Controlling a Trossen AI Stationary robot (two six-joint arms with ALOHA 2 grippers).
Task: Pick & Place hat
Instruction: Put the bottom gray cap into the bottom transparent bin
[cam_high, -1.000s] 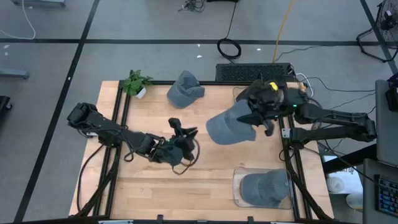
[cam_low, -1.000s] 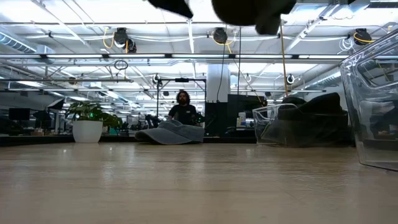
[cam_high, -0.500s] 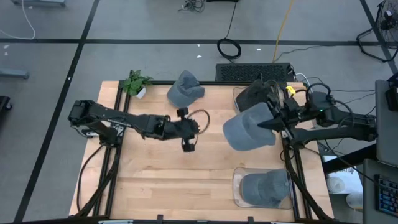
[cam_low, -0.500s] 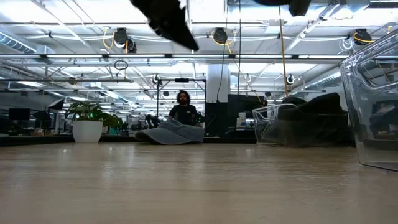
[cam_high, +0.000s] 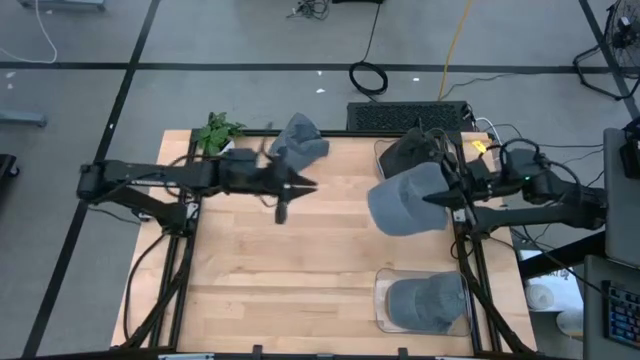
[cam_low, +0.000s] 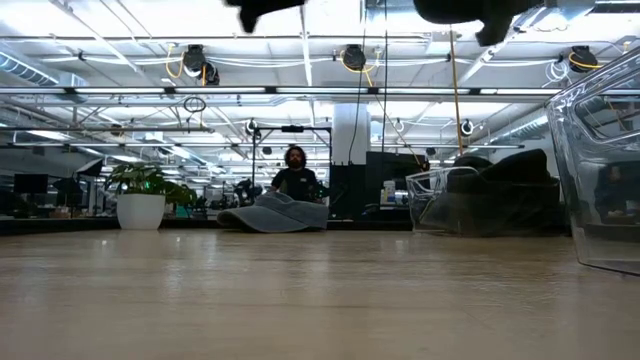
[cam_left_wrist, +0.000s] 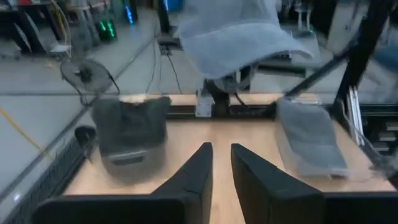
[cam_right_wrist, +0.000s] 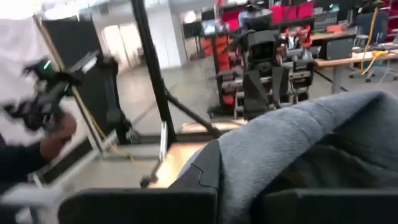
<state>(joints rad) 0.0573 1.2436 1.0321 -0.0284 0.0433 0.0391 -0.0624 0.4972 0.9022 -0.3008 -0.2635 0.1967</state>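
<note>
My right gripper (cam_high: 447, 196) is shut on a grey cap (cam_high: 408, 199) and holds it in the air over the table's right side; the cap fills the lower right of the right wrist view (cam_right_wrist: 311, 146). My left gripper (cam_high: 283, 198) hovers over the table's middle, close to a second grey hat (cam_high: 298, 140). Its fingers (cam_left_wrist: 202, 168) are shut to a narrow slit and touch nothing. That second hat rests by its underside on the table at the far edge (cam_low: 275, 215). The left wrist view shows the held cap (cam_left_wrist: 236, 31) from across the table. My right gripper holds the grey cap by its right-hand edge (cam_high: 438, 197), coming level from the table's right. The cloth (cam_right_wrist: 280, 162) drapes over the fingers and hides where they meet it. The cap is lifted clear of the table and spreads out to the left of the gripper.
A clear tray (cam_high: 385, 150) at the far right holds a dark hat (cam_high: 408, 152). Another clear tray (cam_high: 380, 310) at the near right holds a grey cap (cam_high: 425, 303). A small potted plant (cam_high: 218, 132) stands at the far left corner. A person (cam_low: 293, 172) is beyond the table.
My right gripper has carried the grey cap in the air toward the table's right edge. My left arm has stretched out and swung from the table's middle toward the far edge, nearer the grey hat lying there.
</note>
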